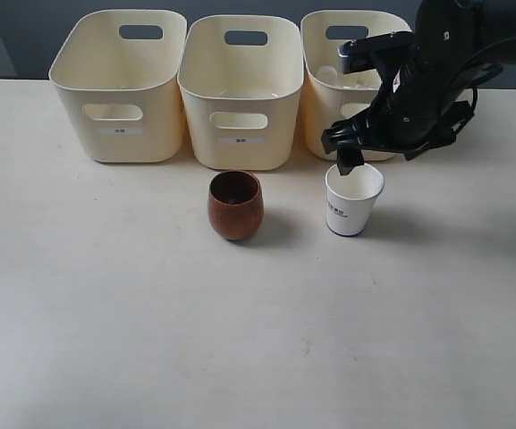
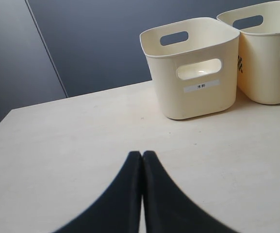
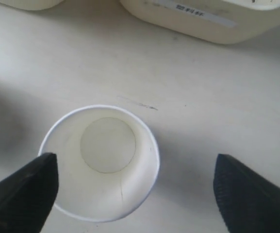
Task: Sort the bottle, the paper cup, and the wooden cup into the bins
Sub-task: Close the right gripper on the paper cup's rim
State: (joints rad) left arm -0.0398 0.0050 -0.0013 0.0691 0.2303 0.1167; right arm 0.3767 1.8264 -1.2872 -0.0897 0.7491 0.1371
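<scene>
The right claw [image 3: 136, 167] stands wide apart and holds nothing. Its two blunt, matte-black fingers [image 3: 249, 194] point down over the paper cup [image 3: 108, 145]. The cup sits off-centre in the gap: one finger overlaps its thin rolled rim, and the other hangs well clear of the wall with bare table between. I cannot tell whether the near finger touches the rim. The cup is upright, white and tapered, smooth inside with a flat round bottom and dark print on its side.

Just behind the claw stand the bins [image 1: 240, 107], three alike in a row with their side walls almost meeting. They are glossy cream plastic with rounded corners, oval handle slots and small labels. The arm overhangs the nearest one, and a pale shape [image 1: 329, 73] inside it is too hidden to name.

Toward the left arm's side, well apart from the paper cup, the wooden cup [image 1: 235, 206] stands upright. It is reddish-brown, egg-round and smooth, dark within. The table [image 1: 150, 340] is pale and matte, bare between the two cups and wide open on the side away from the bins.

The left claw [image 2: 142, 158] is pressed together and empty, its tapering black fingers meeting in a thin seam well above bare table.
</scene>
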